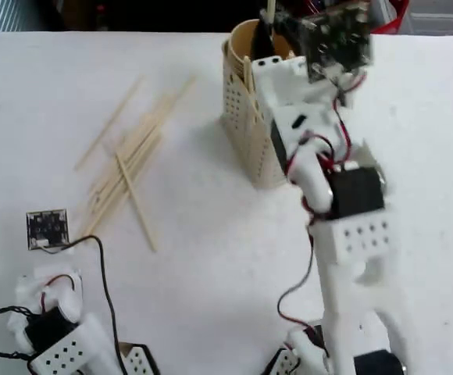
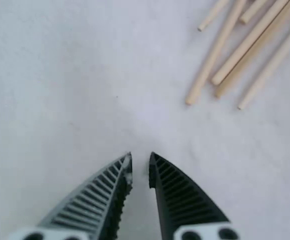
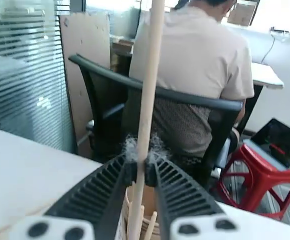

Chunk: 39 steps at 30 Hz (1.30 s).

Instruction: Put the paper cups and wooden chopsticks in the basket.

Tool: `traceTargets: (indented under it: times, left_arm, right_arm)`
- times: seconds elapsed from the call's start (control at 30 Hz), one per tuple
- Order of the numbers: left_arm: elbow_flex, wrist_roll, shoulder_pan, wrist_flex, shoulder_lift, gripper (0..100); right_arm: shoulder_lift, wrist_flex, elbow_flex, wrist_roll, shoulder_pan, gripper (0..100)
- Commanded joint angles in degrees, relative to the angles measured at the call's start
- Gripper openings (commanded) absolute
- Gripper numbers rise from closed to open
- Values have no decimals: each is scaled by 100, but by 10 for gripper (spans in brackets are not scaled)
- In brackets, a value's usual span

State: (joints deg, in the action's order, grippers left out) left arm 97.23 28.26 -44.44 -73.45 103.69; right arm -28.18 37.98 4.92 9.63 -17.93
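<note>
right gripper [image 3: 145,167] clamps chopstick [image 3: 150,75] upright over basket [image 1: 242,117], likely to drop it in; left gripper [image 2: 140,162] barely apart, empty, near loose chopsticks [image 2: 245,45].

- The right arm [image 1: 344,203] reaches over the basket [image 1: 246,125] and covers the right part of its mouth; you can enter only from the left or far side.
- The right gripper [image 3: 145,167] clamps a chopstick [image 3: 150,75] upright above that mouth, blocking a straight drop.
- Between the basket and the loose chopsticks [image 1: 125,168] you have a lane of bare table.
- The left gripper [image 2: 140,162], jaws a slit apart, has bare table under it.
- A cable [image 1: 105,273] and small board [image 1: 47,228] lie beside the pile's near end.
</note>
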Motion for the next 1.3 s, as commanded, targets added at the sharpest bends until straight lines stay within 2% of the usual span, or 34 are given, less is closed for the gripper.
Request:
traceTargets:
  times: [0.0, 0.13, 0.37, 0.53, 0.6, 0.77, 0.87, 1.0, 1.17, 1.27]
  left_arm:
    - [-9, 44, 40, -26, 13, 84]
    - [-9, 44, 40, -26, 13, 84]
    - [-9, 44, 40, -26, 13, 84]
    - [-9, 44, 40, -26, 13, 84]
    - [-9, 44, 40, -26, 13, 84]
    - [-9, 44, 40, -26, 13, 84]
    - [-9, 44, 40, -26, 13, 84]
    - [-9, 44, 40, -26, 13, 84]
    - [-9, 44, 40, -26, 13, 84]
    - [-9, 44, 40, -26, 13, 84]
  right_arm:
    - [303, -743, 527, -44, 233, 17]
    - [409, -1349, 1134, -44, 330, 20]
    - [400, -1358, 1301, -18, 338, 35]
    - [242, -1059, 1292, -9, 295, 220]
    - [22, -892, 1292, -26, 277, 255]
    - [-752, -831, 1292, -35, 259, 168]
    - [-989, -769, 1301, -26, -171, 114]
    - [-708, -558, 1284, 0, -1262, 139]
    - [681, -541, 923, -53, -2176, 188]
    - [1824, -532, 378, -703, -2396, 183]
